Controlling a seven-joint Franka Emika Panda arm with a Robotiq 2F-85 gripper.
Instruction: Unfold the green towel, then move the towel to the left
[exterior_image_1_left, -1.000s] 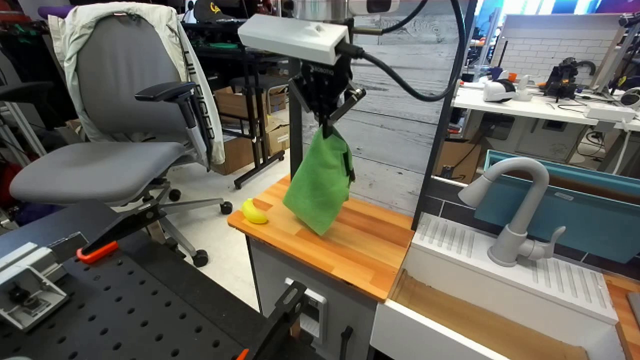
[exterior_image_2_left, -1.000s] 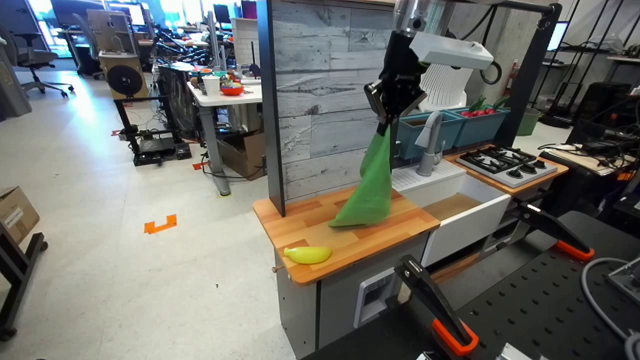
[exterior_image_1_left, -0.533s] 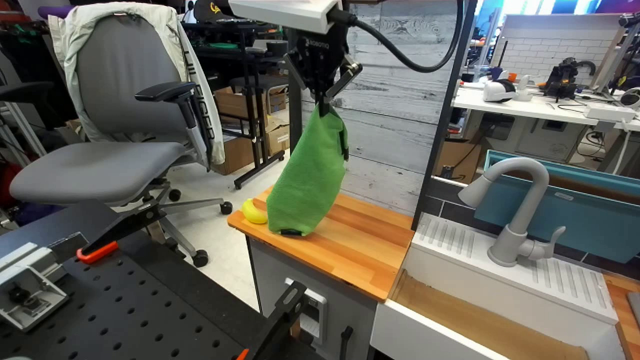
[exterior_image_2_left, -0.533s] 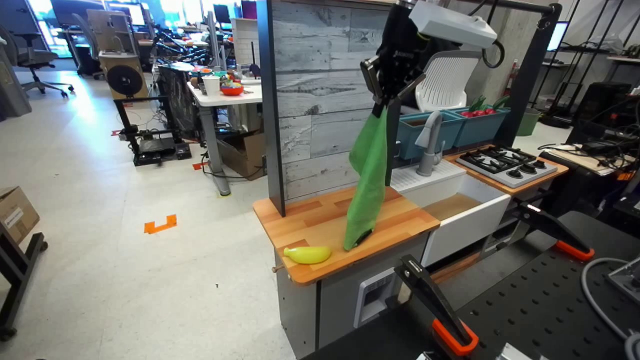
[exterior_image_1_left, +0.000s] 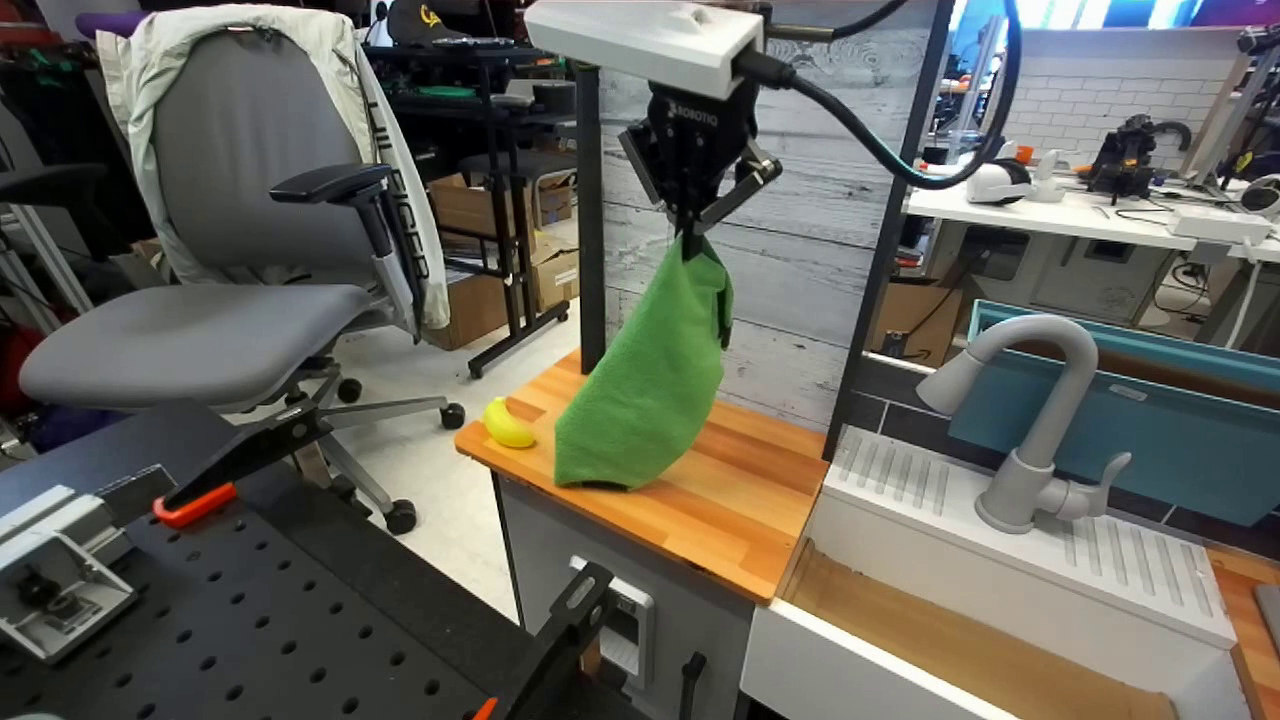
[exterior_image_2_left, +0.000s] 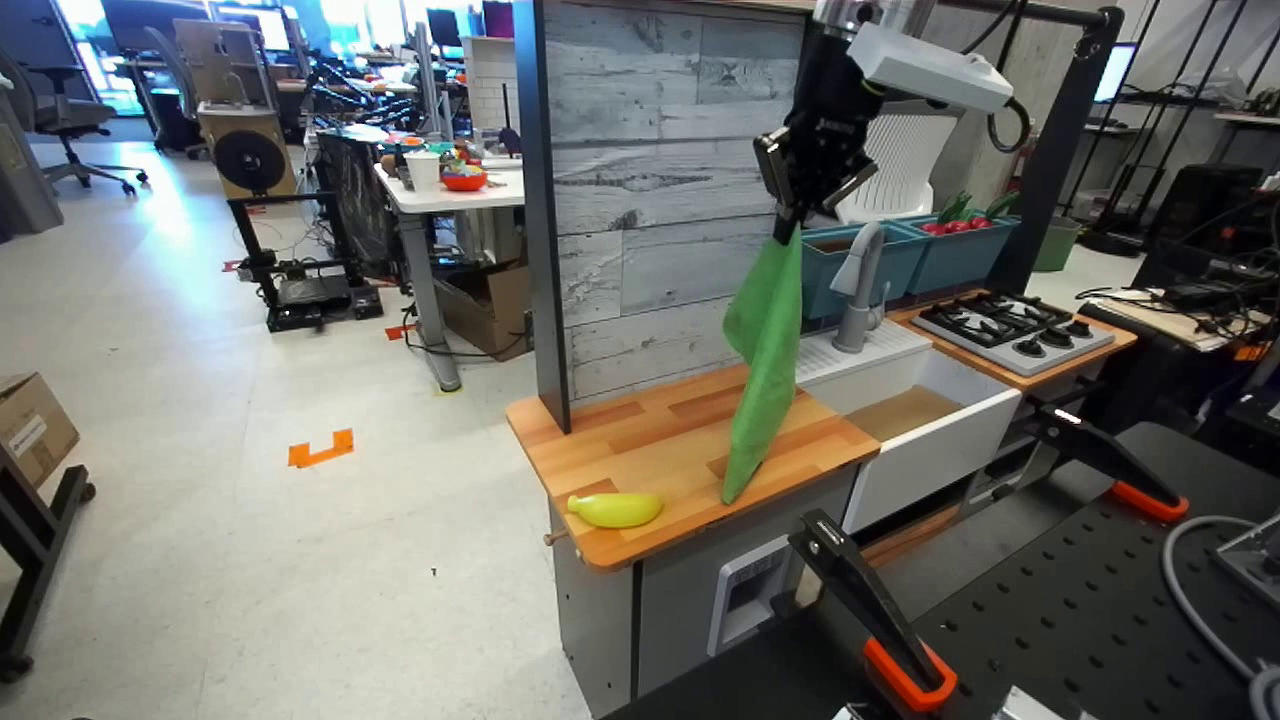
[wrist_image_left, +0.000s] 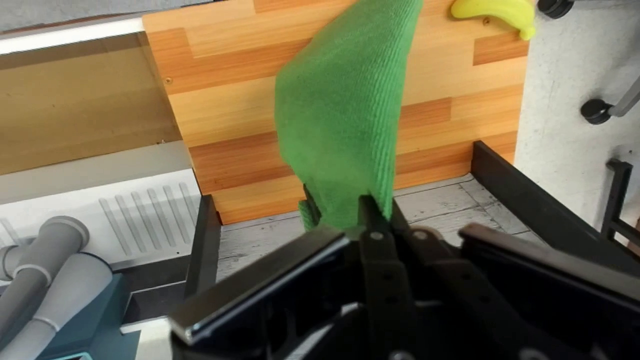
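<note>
The green towel (exterior_image_1_left: 645, 390) hangs from my gripper (exterior_image_1_left: 690, 245) over the wooden counter, pinched at its top end. In an exterior view the towel (exterior_image_2_left: 765, 340) hangs long and narrow, its lower end near the counter's front edge. I cannot tell whether that end touches the wood. In the wrist view the towel (wrist_image_left: 345, 115) runs away from the fingertips (wrist_image_left: 382, 210), which are closed on it. A dark tag or strip shows on its side, and part of it looks folded over. My gripper (exterior_image_2_left: 785, 228) is above the counter, in front of the grey plank wall.
A yellow banana (exterior_image_1_left: 508, 424) lies at the counter's (exterior_image_1_left: 760, 480) outer corner; it also shows in the wrist view (wrist_image_left: 497, 12). The sink (exterior_image_1_left: 950, 610) and grey faucet (exterior_image_1_left: 1040, 420) adjoin the counter. The plank wall (exterior_image_2_left: 650, 180) stands behind it. Black clamps (exterior_image_2_left: 870, 600) stand at the front.
My gripper rose, then came down a little and moved right in both exterior views, still holding the towel. The towel's lower end swung toward the counter's front edge. The banana stayed put.
</note>
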